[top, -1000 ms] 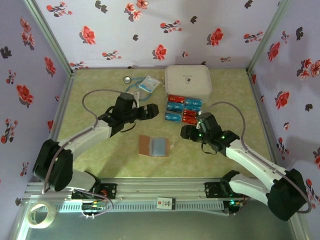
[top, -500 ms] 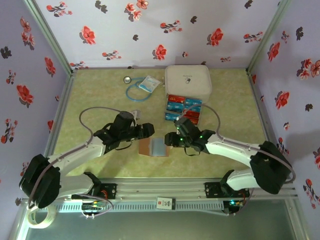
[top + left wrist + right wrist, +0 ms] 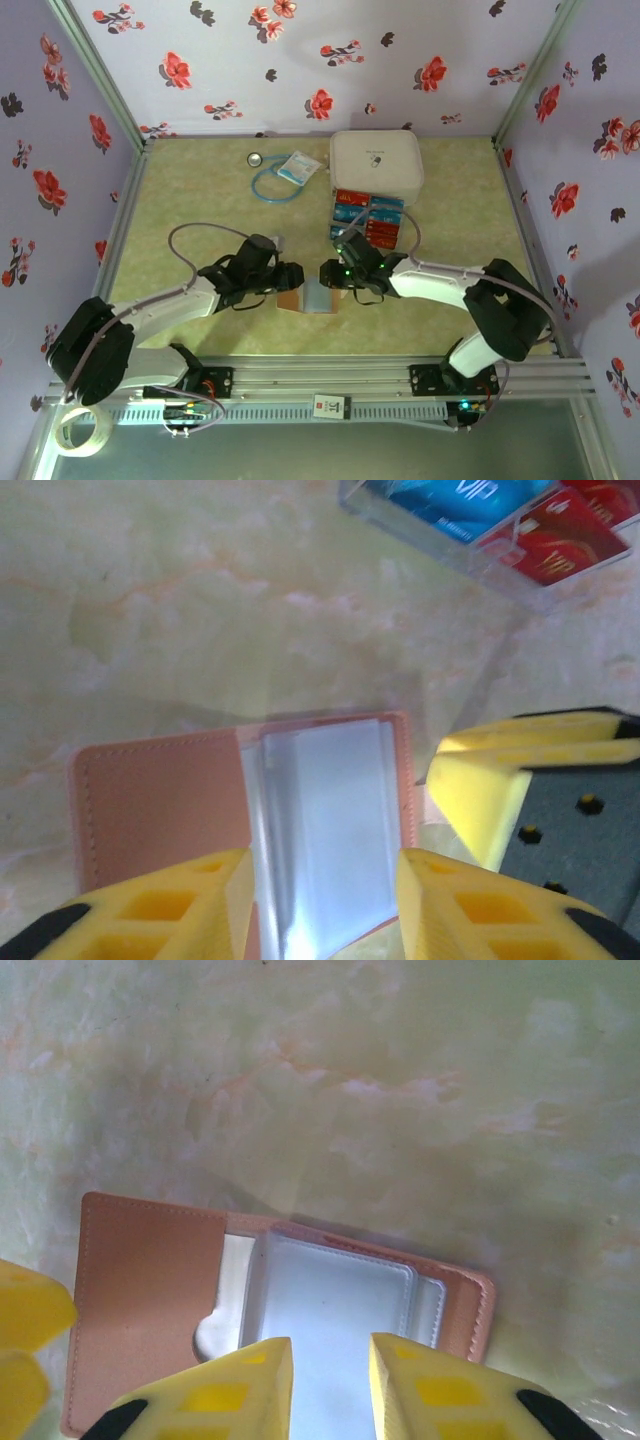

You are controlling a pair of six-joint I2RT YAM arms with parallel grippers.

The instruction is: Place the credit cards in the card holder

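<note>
left tool (image 3: 322,872) half-open, right tool (image 3: 328,1352) narrowly open, both empty, over one open card holder (image 3: 140,1290).

- Left gripper (image 3: 292,277): drawn back from beside the credit cards (image 3: 368,218) to the card holder (image 3: 312,298); jaws narrowed.
- Right gripper (image 3: 328,274): swung left over the holder; jaws narrowed.
</note>
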